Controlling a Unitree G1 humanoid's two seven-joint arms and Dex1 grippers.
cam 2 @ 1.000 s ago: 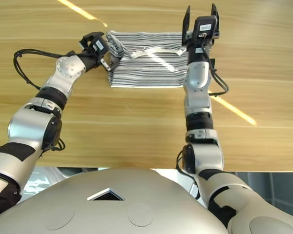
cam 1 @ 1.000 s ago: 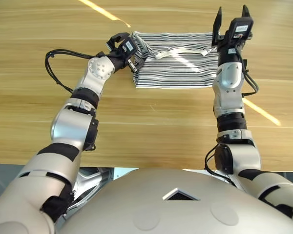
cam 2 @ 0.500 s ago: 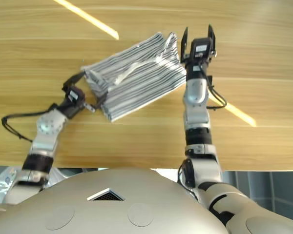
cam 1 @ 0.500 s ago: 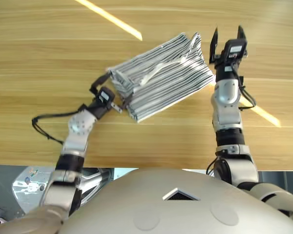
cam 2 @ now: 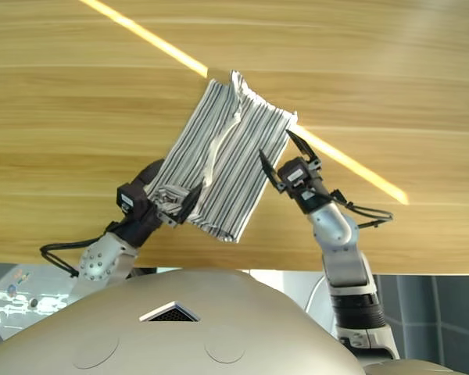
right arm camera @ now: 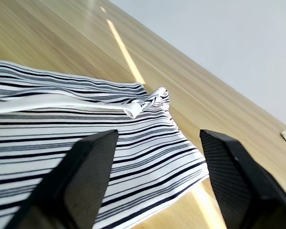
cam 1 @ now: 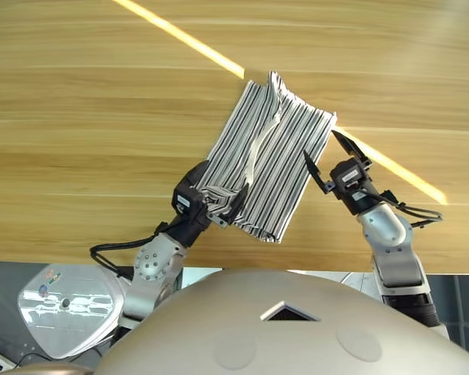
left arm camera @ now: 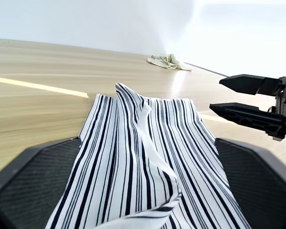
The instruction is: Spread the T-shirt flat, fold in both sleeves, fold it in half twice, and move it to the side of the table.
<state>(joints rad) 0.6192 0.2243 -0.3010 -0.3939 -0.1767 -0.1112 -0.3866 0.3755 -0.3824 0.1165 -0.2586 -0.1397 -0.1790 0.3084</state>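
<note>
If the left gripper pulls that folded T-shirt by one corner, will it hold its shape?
Probably not: the T-shirt looks soft, bunching into wrinkles where the left gripper pinches it. Its layers may shift, since a fold stands up at the far corner. It likely slides easily on the smooth table.

Black-and-white striped T-shirt (cam 1: 270, 156)

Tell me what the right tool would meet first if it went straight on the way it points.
Most likely the T-shirt: the open right tool points at its edge, though it may be raised above the cloth.
</note>
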